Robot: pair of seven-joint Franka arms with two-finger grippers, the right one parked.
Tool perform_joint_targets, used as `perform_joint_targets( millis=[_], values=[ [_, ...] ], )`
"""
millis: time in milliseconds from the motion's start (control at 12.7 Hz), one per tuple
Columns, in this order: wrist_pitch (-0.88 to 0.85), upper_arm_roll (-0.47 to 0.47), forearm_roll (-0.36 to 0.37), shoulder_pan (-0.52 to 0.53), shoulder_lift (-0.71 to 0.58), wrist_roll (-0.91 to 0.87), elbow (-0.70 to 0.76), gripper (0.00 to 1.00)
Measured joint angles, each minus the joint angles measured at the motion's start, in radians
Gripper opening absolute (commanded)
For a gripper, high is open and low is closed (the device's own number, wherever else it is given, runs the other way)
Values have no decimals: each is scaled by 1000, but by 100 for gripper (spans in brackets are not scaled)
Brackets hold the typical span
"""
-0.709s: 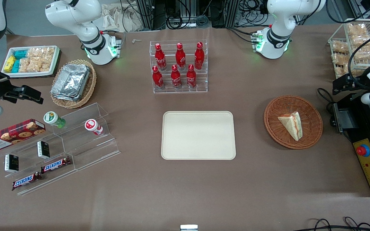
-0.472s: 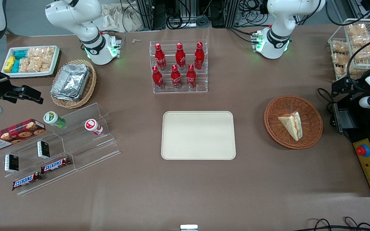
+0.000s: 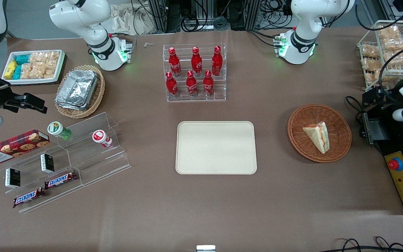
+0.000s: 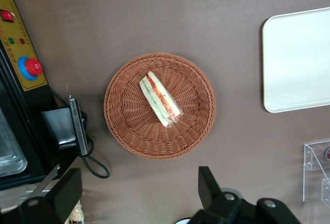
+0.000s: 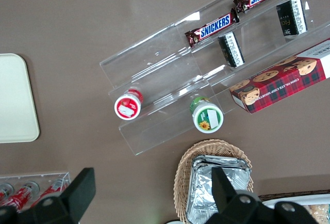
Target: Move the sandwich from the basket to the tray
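- Up front, in the front view, the sandwich (image 3: pixel 317 136) lay in the round reddish-brown basket (image 3: pixel 319 133), toward the working arm's end of the table, with its striped cut edge facing that end.
- The cream tray (image 3: pixel 216 147) sat bare at the table's middle, well apart from the basket, with brown table (image 3: pixel 201 210) between them.
- A clear rack of red bottles (image 3: pixel 195 72) stood farther from the front camera than the tray.
- The gripper (image 3: pixel 374 94) hung at the working arm's end of the table, past the basket's rim and above a black box, touching neither basket nor sandwich.
- From the left wrist view, the gripper (image 4: pixel 139 195) showed two dark fingers (image 4: pixel 209 185) spread wide apart with nothing between them, high over the table just beside the basket (image 4: pixel 160 106).
- The sandwich (image 4: pixel 160 98) rested at the basket's middle, its red and green filling line visible along the upper face.
- An edge of the tray (image 4: pixel 296 59) appeared well apart from the basket, and a yellow control panel (image 4: pixel 20 53) with a red button lay near the basket.
- In the right wrist view, only a corner of the tray (image 5: pixel 18 97) showed, near a clear stepped shelf (image 5: pixel 206 59) carrying snack bars.
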Motion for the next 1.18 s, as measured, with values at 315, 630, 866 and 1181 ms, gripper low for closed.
perform_joint_targets(
  millis=[315, 630, 866, 1181],
  values=[
    [206, 7, 0, 30, 36, -193, -118, 100],
    [325, -9, 0, 14, 38, -628, -258, 100],
    [433, -17, 6, -17, 35, -799, -392, 100],
    [573, -14, 29, -18, 15, -853, -571, 100]
  ],
)
